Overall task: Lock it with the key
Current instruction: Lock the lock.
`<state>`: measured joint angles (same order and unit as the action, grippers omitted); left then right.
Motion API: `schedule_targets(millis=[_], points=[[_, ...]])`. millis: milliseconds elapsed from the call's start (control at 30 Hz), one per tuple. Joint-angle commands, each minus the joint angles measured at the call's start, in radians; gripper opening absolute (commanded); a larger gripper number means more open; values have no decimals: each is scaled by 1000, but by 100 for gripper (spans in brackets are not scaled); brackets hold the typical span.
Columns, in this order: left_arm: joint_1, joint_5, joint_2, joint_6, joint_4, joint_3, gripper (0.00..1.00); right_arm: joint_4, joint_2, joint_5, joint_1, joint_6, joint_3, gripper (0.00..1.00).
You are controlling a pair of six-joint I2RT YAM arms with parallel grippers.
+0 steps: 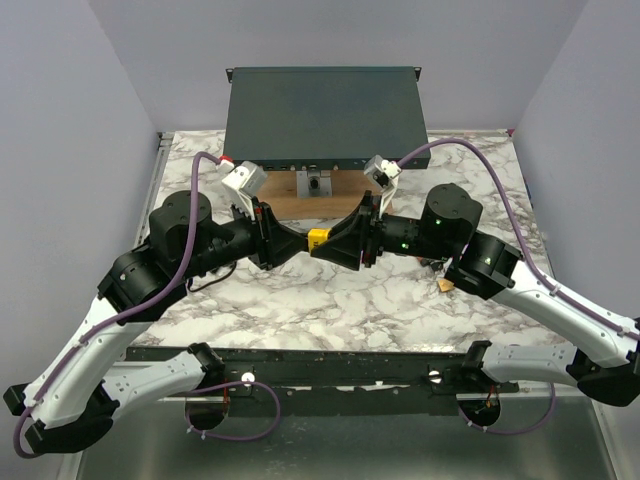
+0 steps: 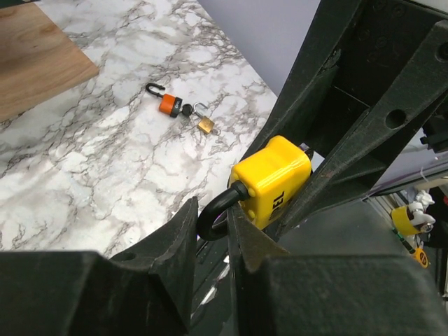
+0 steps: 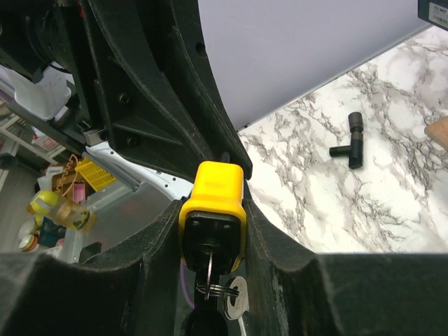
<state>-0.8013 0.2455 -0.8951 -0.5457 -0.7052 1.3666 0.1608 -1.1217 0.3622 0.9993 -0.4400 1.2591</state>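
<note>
The yellow padlock (image 2: 271, 178) is pinched at its body between the jaws of the right gripper (image 3: 211, 213). Its shackle (image 2: 208, 215) is flanked closely by the left gripper (image 2: 213, 225), whose grip cannot be told. The key (image 2: 168, 104) is seen in the bottom of the padlock

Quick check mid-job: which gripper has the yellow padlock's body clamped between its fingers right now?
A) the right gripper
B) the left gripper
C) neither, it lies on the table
A: in the right wrist view the yellow padlock sits pinched inside the right gripper, while the left gripper only flanks its black shackle.
</note>
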Motion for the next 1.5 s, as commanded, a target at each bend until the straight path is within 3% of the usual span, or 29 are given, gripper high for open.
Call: schedule_targets(millis=[0,67,167,233,267,367,533,733,1000,1133,1400,1467], points=[[-39,66,-34,-35,62,-12,20,-103,-29,16,22,13,17,1],[-40,57,-27,-45,79,-19,17,-107,-29,16,22,10,12,1],[-40,22,-15,-58,95,-24,0,-104,-30,11,22,11,10,1],[-39,-13,-1,-58,101,-26,0,-103,-25,7,23,13,7,1],[-39,-27,14,-57,109,-31,0,-100,-20,2,23,17,6,4],[-40,-31,64,-48,156,-47,0,-103,6,-4,23,33,2,30],[-39,-1,105,-51,173,-15,0,-134,51,53,23,36,5,56],[-40,4,127,-45,154,15,0,-131,107,65,22,54,10,69],[-39,55,148,-36,179,35,0,-74,155,118,23,126,-3,72],[-39,107,161,-34,208,33,0,-40,136,179,23,141,19,69],[-39,164,189,-43,245,33,0,-2,142,146,22,182,9,63],[-39,178,194,-49,256,29,0,-15,131,167,22,175,9,57]])
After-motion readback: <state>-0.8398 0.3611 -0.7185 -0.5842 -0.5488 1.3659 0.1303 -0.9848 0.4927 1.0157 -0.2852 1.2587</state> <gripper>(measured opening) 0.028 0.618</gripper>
